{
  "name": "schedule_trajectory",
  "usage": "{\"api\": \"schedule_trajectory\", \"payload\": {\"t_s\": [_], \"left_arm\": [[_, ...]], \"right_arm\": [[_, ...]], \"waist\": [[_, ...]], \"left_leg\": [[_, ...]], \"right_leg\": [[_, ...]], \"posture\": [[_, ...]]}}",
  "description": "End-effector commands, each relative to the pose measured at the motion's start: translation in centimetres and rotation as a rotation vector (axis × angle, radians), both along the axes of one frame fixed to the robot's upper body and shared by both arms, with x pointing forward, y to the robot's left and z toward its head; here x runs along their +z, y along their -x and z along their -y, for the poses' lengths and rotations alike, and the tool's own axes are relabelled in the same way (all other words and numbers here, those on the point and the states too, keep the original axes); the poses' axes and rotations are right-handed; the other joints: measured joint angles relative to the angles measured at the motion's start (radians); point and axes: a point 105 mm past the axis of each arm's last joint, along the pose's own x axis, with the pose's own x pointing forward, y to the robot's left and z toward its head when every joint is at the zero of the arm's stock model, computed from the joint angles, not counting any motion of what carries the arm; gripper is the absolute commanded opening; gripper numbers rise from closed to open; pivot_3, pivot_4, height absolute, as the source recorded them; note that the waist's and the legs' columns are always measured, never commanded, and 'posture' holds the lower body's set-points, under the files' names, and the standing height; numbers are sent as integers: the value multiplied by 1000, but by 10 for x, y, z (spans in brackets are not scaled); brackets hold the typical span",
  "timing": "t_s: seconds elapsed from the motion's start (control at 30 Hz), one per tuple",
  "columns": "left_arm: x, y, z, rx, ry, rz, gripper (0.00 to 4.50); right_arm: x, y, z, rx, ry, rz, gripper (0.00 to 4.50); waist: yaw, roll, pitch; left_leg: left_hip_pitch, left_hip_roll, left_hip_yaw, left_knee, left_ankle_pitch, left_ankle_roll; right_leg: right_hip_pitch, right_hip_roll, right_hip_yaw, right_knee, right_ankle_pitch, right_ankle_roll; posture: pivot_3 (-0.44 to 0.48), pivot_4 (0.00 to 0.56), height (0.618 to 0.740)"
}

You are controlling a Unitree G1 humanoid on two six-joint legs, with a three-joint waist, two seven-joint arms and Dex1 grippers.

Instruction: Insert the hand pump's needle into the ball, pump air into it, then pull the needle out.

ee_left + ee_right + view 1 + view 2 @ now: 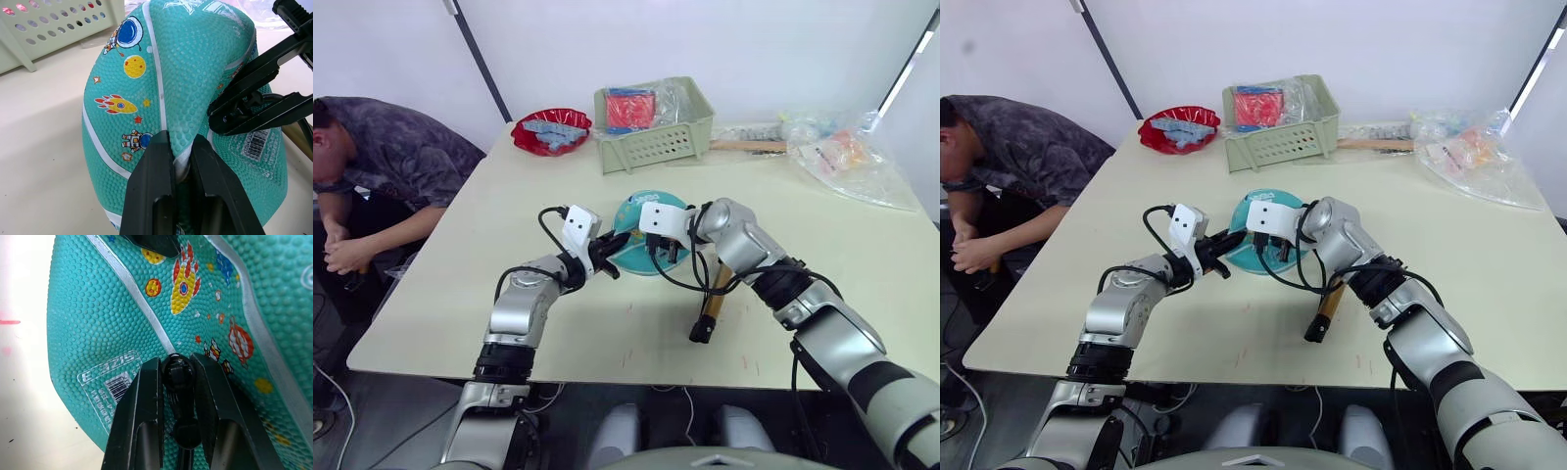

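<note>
Ball (641, 235) hangs deflated at centre frame above the surface (509, 196). Left gripper (182, 159) clenched, pinching a fold of its skin. Right gripper (177, 377) grasping the needle (177, 374) fitting, pressed against the ball. Hand pump (713, 302) lies lower right of the ball.

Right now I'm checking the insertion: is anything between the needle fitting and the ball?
Nothing visible. The right gripper holds the needle fitting right against the ball; the left gripper pinches the ball's edge elsewhere.
</note>
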Motion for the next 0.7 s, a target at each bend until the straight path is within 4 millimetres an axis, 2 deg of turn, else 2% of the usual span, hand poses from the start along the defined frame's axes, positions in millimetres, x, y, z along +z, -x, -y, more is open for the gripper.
{"api": "schedule_trajectory", "payload": {"t_s": [0.03,0.13,0.23,0.5,0.7], "left_arm": [[1,0,-9,23,-2,-1,0],[0,0,-9,23,-1,-2,0],[1,-1,-8,20,0,-2,0],[4,-3,-2,4,5,6,0],[10,-3,8,-28,18,20,0]], "right_arm": [[-118,24,107,-323,357,-325,326],[-120,25,105,-322,343,-337,326],[-113,22,96,-291,285,-314,326],[-65,6,76,-234,110,-202,326],[-30,10,68,-190,-18,-123,326]], "waist": [[-3,0,-1],[-5,1,-2],[-5,1,-2],[1,1,3],[29,0,16]], "left_leg": [[0,0,0,0,0,0],[0,0,0,0,0,0],[0,0,0,0,0,0],[-1,0,0,0,0,0],[-9,-2,-1,0,0,-1]], "right_leg": [[0,0,0,0,0,0],[0,0,1,0,0,0],[0,0,1,0,0,0],[0,0,1,0,0,0],[-7,-2,-3,0,2,4]], "posture": [[0,150,738],[0,150,738],[0,150,738],[0,150,738],[0,150,738]]}}
